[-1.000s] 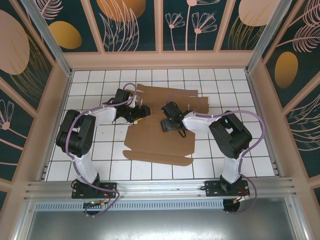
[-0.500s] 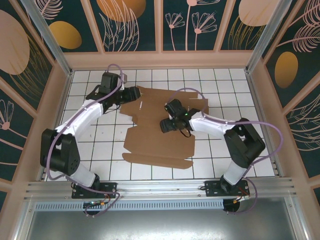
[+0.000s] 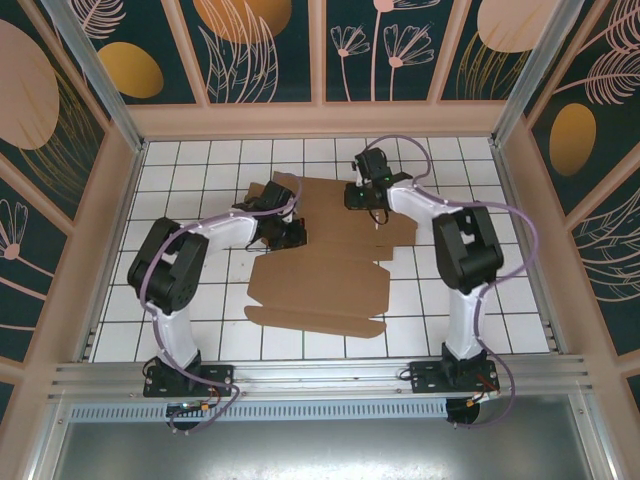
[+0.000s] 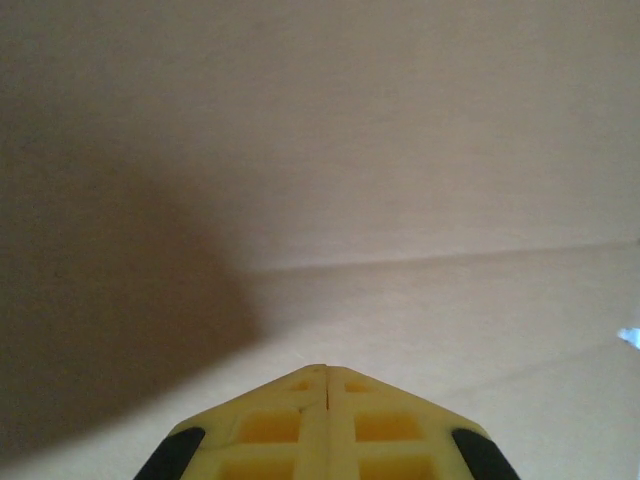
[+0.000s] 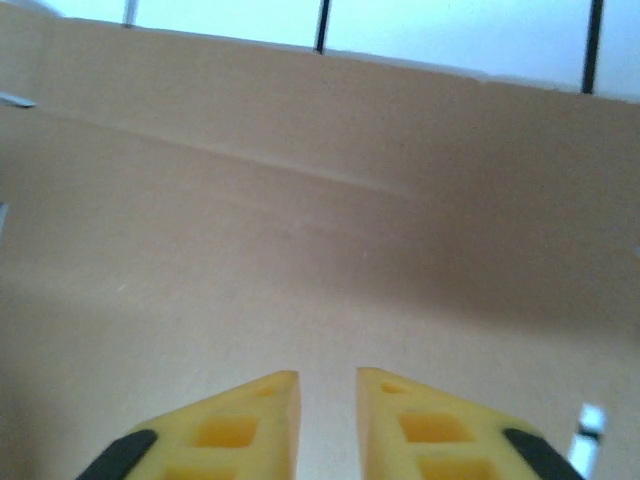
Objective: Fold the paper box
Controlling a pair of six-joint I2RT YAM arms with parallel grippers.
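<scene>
On the tiled surface [image 3: 180, 170]: paper box [image 3: 320, 285], flat and unfolded, at centre.
Left pincer [image 4: 325, 372]: pressed together, tips over the box's left side.
Right pincer [image 5: 328, 378]: narrowly parted above the box's far panel.

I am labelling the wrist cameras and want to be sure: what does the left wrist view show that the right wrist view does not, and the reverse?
Left wrist, not right wrist: the left end effector, yellow and shut tight, and a dark shadow on the box to its left.
Right wrist, not left wrist: the right end effector, slightly open with a narrow gap, the box's far edge, and white tiles with dark grout beyond it.
Both: brown cardboard seen very close, with a faint crease running across it.
</scene>
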